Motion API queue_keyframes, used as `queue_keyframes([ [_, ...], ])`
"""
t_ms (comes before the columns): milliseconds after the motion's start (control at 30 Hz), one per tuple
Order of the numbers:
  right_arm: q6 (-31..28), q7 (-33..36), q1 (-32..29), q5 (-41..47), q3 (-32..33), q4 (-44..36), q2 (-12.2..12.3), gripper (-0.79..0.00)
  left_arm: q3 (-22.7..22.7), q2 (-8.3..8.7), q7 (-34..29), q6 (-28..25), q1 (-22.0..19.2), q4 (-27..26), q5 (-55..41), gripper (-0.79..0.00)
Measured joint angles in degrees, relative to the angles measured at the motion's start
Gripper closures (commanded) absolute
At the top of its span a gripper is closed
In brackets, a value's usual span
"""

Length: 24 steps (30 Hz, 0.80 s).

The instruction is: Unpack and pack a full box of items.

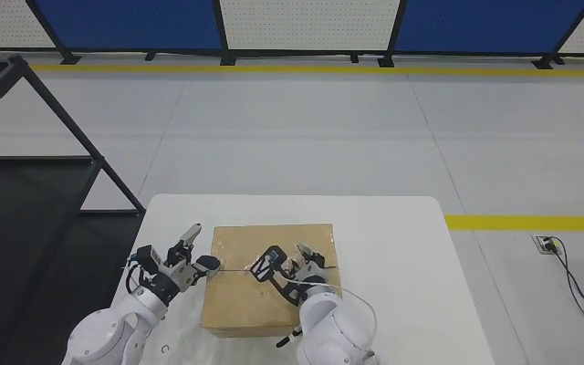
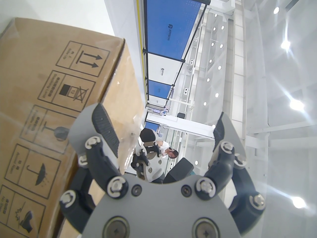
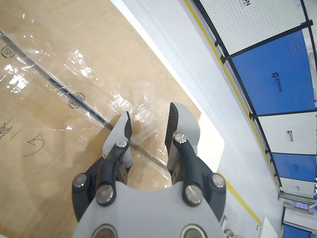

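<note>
The box (image 1: pixel 239 306) sits on the table (image 1: pixel 392 237), flaps closed and seam taped, so I judge unpacking barely begun. My right pincer (image 3: pixel 150 115) hangs apart over the seam, straddling a lifted tape (image 3: pixel 145 92) end. My left pincer (image 2: pixel 161 113), also apart, is just beside the box's side.

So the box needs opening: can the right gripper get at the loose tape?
Probably yes: the right gripper is open over the box, the loose tape between its fingers, nothing blocking.

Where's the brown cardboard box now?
Top view: the taped brown cardboard box sits on the white table's near side, left gripper beside it, right gripper above its top.
</note>
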Motion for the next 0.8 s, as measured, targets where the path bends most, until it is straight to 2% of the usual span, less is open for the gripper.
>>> queue_keyframes([
  [67,-0.3,0.1,0.2,0.4,0.3,0.4,-0.1,-0.305,0.0,0.02,0.0,-0.1,0.0,0.0,0.0,-0.785],
  [133,-0.3,-0.1,0.2,0.6,0.6,0.5,-0.2,-0.243,0.0,0.03,0.1,-0.1,0.1,0.0,0.0,-0.785],
  [167,-0.1,-0.2,0.1,0.7,0.7,0.5,-0.3,-0.203,0.0,0.03,0.2,-0.1,0.1,0.0,0.0,-0.785],
  [267,0.8,-0.6,-0.3,0.7,1.2,0.2,-0.4,-0.012,0.0,0.05,0.3,-0.1,0.2,-0.1,-0.1,-0.785],
  [500,2.8,-2.5,-2.1,0.7,2.4,-1.4,-0.5,0.0,0.0,0.09,0.5,-0.4,0.4,-0.3,-0.2,-0.785],
  [800,1.3,-12.6,-5.5,6.9,5.8,-3.6,-0.2,0.0,0.2,0.14,0.5,-0.4,0.5,-0.3,0.0,-0.785],
])
